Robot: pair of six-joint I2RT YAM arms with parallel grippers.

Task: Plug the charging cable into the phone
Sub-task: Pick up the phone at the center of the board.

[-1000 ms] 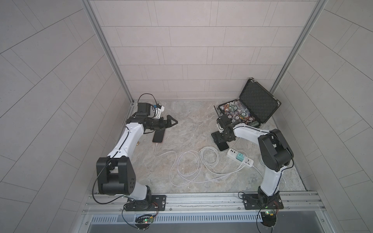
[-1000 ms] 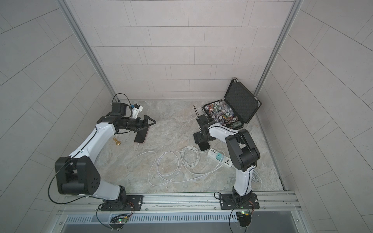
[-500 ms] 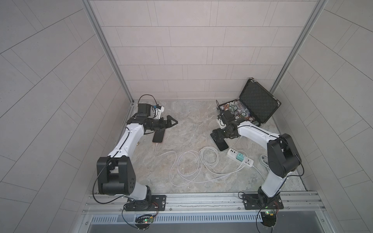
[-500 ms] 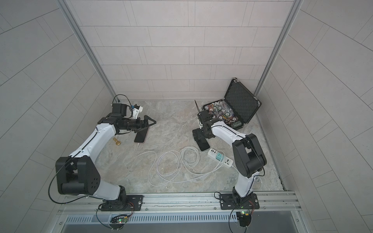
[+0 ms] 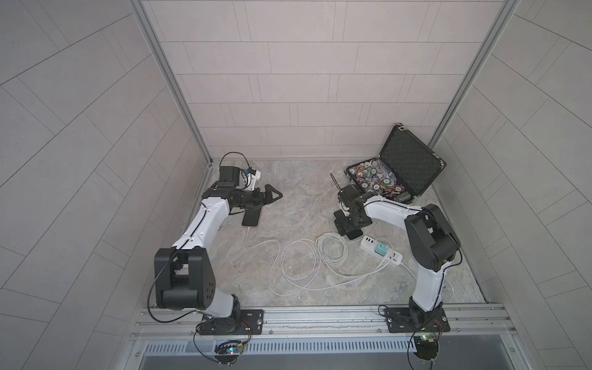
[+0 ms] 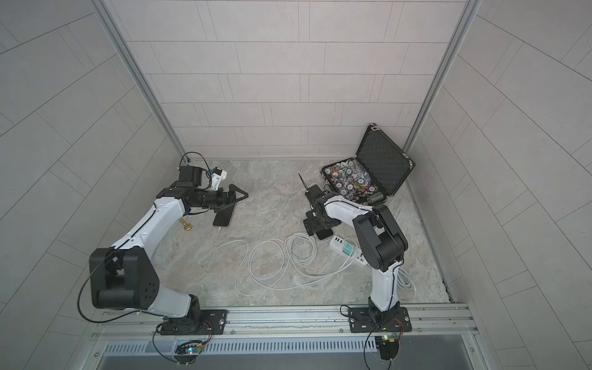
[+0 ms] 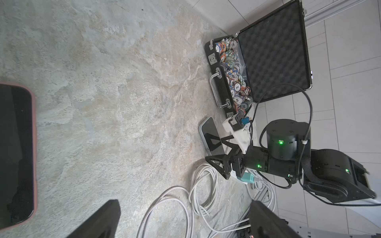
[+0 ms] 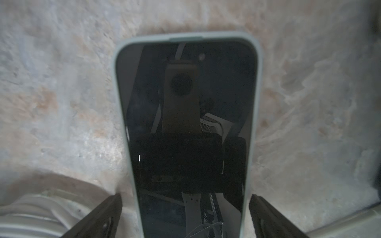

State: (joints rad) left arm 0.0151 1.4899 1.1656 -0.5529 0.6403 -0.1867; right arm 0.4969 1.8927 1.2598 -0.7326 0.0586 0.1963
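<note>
The phone (image 5: 250, 218), black screen with a coral-red edge, lies flat at the left in both top views (image 6: 224, 217) and at the edge of the left wrist view (image 7: 16, 152). The charging cable (image 5: 320, 253) loops over the floor, and one thin end runs up to the phone's near short edge. Whether its plug sits in the port I cannot tell. The teal adapter (image 5: 381, 256) is in the power strip. My left gripper (image 5: 276, 194) hangs open just past the phone's far end, holding nothing. My right gripper (image 8: 185, 216) is open, its fingers either side of a second phone (image 8: 185, 123) in a pale green case.
An open black case (image 5: 407, 163) full of poker chips stands at the back right, close behind the right wrist. The white power strip (image 5: 368, 245) and its thicker cord lie at the right. A small brass piece (image 6: 185, 226) sits beside the left arm.
The right arm's elbow swung out toward the front and came back, while its gripper stayed over the pale green phone. The left arm and the coral phone have not moved.
</note>
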